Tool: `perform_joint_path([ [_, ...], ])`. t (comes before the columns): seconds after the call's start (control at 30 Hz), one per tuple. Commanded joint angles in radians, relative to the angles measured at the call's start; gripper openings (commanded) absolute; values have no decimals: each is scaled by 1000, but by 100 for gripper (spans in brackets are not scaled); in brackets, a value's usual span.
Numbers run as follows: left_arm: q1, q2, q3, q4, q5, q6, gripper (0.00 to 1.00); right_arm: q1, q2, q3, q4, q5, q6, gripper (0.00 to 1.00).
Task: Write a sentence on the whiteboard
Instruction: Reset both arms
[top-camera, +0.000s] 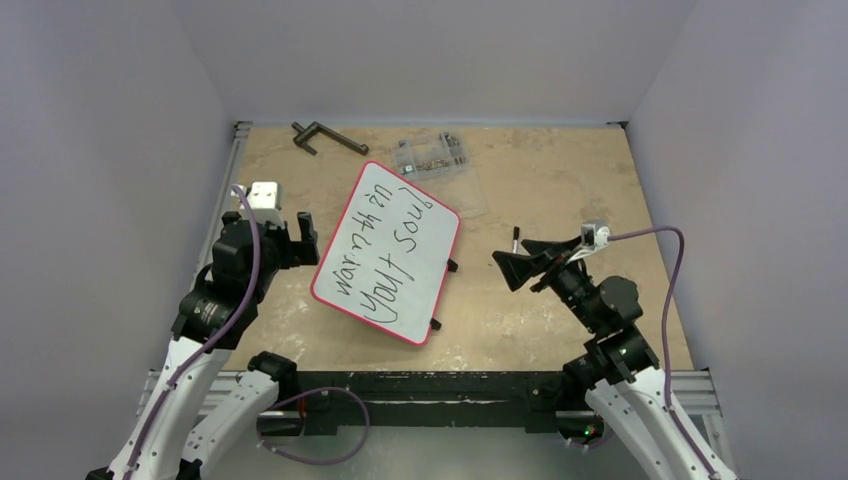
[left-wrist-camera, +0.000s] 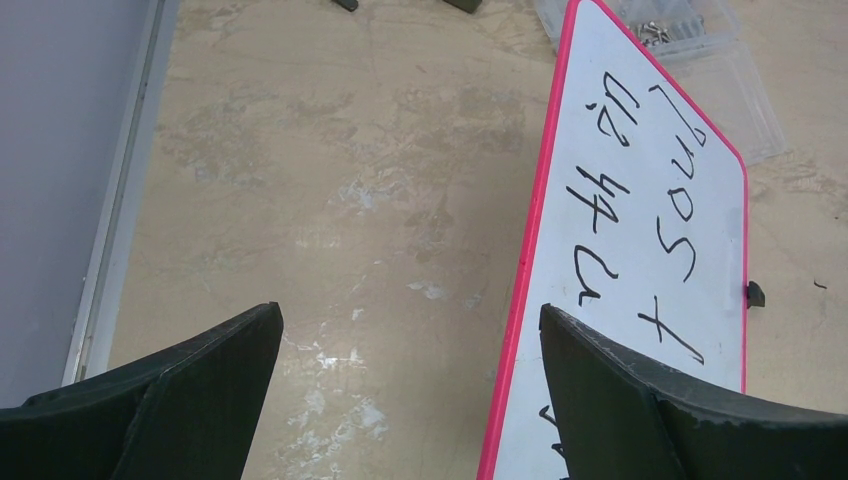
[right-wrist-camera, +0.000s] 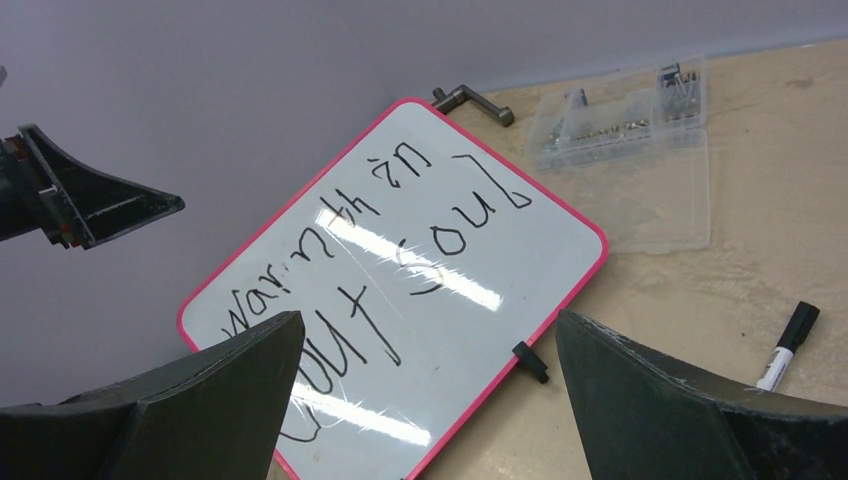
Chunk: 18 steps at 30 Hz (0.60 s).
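Observation:
The whiteboard (top-camera: 420, 215), white with a red rim and small black feet, lies tilted across the middle of the table. The sentence (top-camera: 385, 255) runs over it in two lines of black handwriting, also seen in the right wrist view (right-wrist-camera: 400, 260). My left gripper (top-camera: 303, 240) hangs open just off the board's left edge; in its own view the jaws (left-wrist-camera: 410, 320) stand wide, one finger over the bare table and the other over the board (left-wrist-camera: 640, 200). My right gripper (top-camera: 510, 252) is open to the right of the board and holds nothing. A marker (right-wrist-camera: 790, 345) lies on the table beside it.
A clear plastic box of small parts (top-camera: 435, 155) stands behind the board's far corner, its lid open flat. A dark metal crank (top-camera: 325, 135) lies at the back left. Grey walls close in on three sides, and a metal rail (top-camera: 225, 200) runs along the left edge.

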Motion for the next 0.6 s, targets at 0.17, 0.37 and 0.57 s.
perform_joint_path([
  [0.17,9,-10,-5,34,-2,12,100,-2,-61,-2,-19,75,22,99],
  [0.37,8,-10,-7,33,-5,12,100,-2,-31,2,-9,72,25,99],
  [0.57,8,-11,-9,33,-5,11,100,-2,-20,13,-17,85,28,99],
])
